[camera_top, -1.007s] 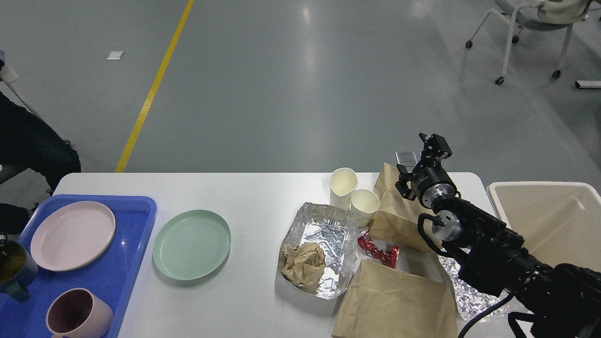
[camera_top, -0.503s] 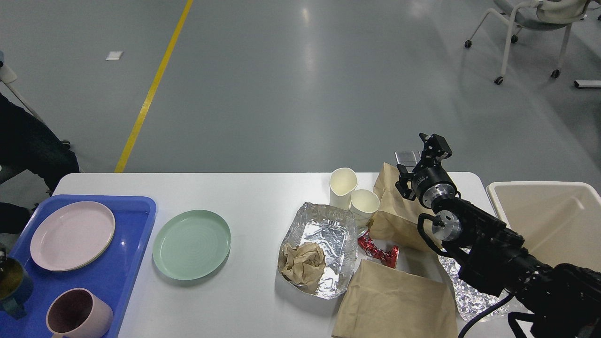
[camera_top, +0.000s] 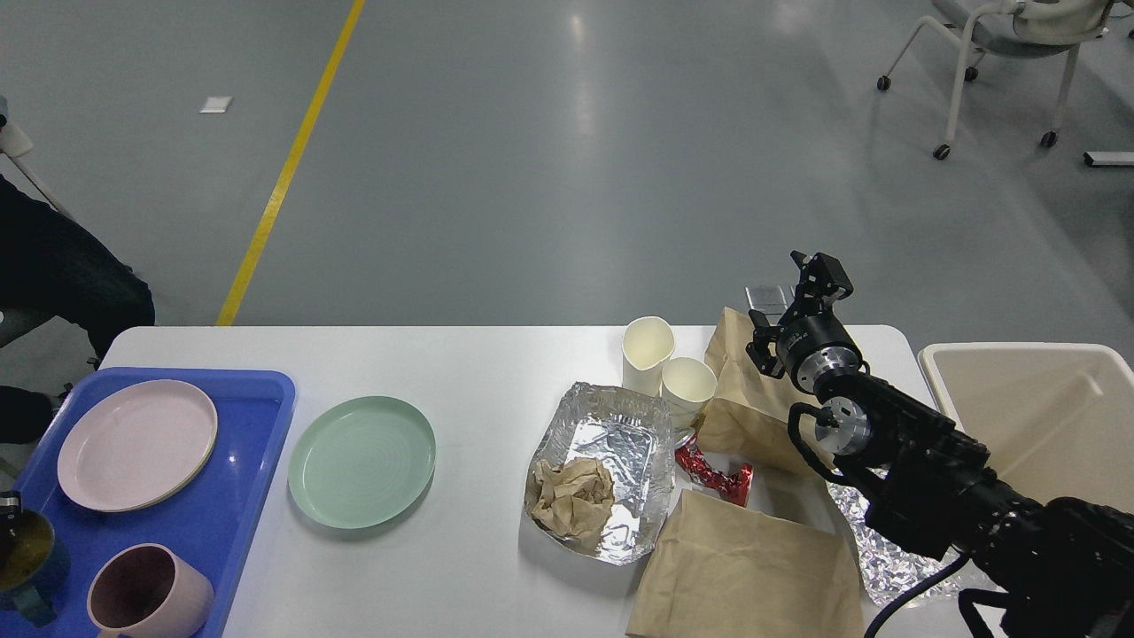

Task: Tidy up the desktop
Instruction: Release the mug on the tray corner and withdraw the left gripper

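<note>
The desktop (camera_top: 496,372), a large white rectangular tabletop with rounded corners, fills the near half of the view. It holds two groups. To the left, reusable ware: a blue plastic tray (camera_top: 252,461) carries a pink round plate (camera_top: 137,445), a mauve mug (camera_top: 146,592) and a dark blue mug (camera_top: 25,567) at the view's edge; a pale green round plate (camera_top: 361,461) lies just beside the tray, likely awaiting loading. To the right, disposables: a crumpled foil tray (camera_top: 620,443) containing wadded brown paper (camera_top: 574,496), two cream paper cups (camera_top: 666,365), a red wrapper (camera_top: 713,474) and brown paper bags (camera_top: 749,567). A beige plastic bin (camera_top: 1019,354) stands empty beyond the right edge, presumably for waste. The right gripper (camera_top: 808,282) hovers over the far bag; its fingers are spread wide open. The left gripper is partly in view at the left edge, at the dark blue mug.
</note>
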Motion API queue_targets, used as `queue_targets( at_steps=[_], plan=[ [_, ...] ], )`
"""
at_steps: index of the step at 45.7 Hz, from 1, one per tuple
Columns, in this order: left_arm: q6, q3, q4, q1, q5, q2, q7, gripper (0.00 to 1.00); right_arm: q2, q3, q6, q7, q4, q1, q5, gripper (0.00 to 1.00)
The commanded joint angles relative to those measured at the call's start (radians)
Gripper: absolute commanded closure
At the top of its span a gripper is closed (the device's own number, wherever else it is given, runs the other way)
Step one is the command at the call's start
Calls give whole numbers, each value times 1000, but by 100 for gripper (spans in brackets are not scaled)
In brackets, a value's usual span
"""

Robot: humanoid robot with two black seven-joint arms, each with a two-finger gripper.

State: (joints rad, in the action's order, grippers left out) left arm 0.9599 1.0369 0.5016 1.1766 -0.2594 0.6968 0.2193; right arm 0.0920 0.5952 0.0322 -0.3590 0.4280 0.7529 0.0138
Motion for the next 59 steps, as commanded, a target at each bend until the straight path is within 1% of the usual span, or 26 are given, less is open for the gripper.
queue_targets(
  at_steps=[1,6,12,20,28,33,39,42,47,53,56,58,59],
  plan=[
    [0,-11,0,-6,2,-14,0,95,0,0,0,0,0,-1,0,0],
    [0,-11,0,-15,2,-20,0,92,0,0,0,0,0,0,0,0],
    [0,-11,0,-17,2,-22,0,79,0,0,0,0,0,-1,0,0],
    [0,-9,2,-25,2,-25,0,72,0,0,0,0,0,0,0,0],
    [0,-8,3,-23,2,-25,0,59,0,0,0,0,0,-1,0,0],
    [0,-2,3,-15,2,-25,-1,47,0,0,0,0,0,0,0,0],
    [0,11,6,-9,2,-25,-1,20,0,0,0,0,0,-1,0,0],
    [0,15,6,-2,2,-25,-1,12,0,0,0,0,0,-1,0,0],
    [0,41,6,24,2,-25,-1,8,0,0,0,0,0,-1,0,0],
    [0,86,8,74,3,-25,-6,8,0,0,0,0,0,-1,0,0],
    [0,107,8,101,5,-26,-26,8,0,0,0,0,0,-1,0,0],
    [0,123,9,123,8,-26,-50,8,0,0,0,0,0,-1,0,0],
    [0,132,9,133,9,-29,-70,8,0,0,0,0,0,0,0,0]
  ],
)
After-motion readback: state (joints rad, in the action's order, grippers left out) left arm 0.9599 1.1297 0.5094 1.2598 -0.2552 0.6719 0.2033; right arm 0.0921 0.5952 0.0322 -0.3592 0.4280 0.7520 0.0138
